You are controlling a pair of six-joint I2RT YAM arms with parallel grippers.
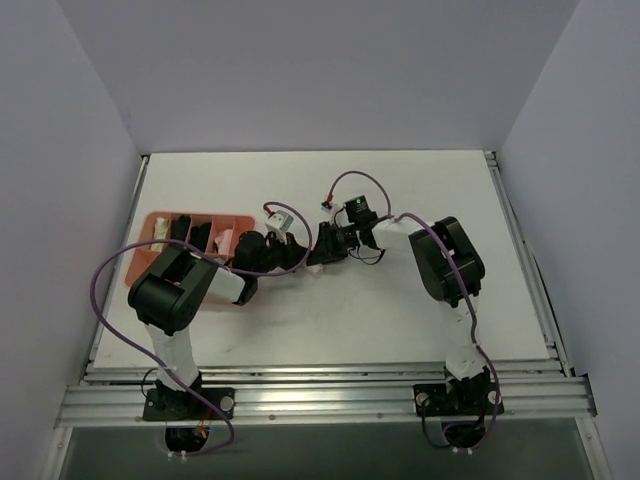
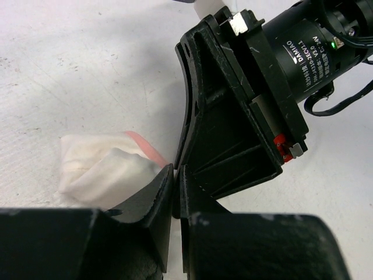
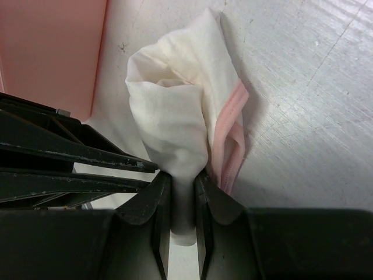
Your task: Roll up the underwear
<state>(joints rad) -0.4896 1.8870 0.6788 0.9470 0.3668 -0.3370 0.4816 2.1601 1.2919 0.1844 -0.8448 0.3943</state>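
The underwear is a bunched white cloth with pink edge trim, lying on the white table near its middle. My right gripper is shut on its near end, with white cloth pinched between both fingers. The left gripper meets it from the left. Its jaws are shut to a thin slit, and I see no cloth in the slit. In the left wrist view the underwear lies just left of the left finger, while the right gripper's black housing fills the space straight ahead.
A pink tray with compartments stands left of the grippers, partly under the left arm. It holds rolled garments, black and pale. Its wall shows close by in the right wrist view. Grey walls enclose the table.
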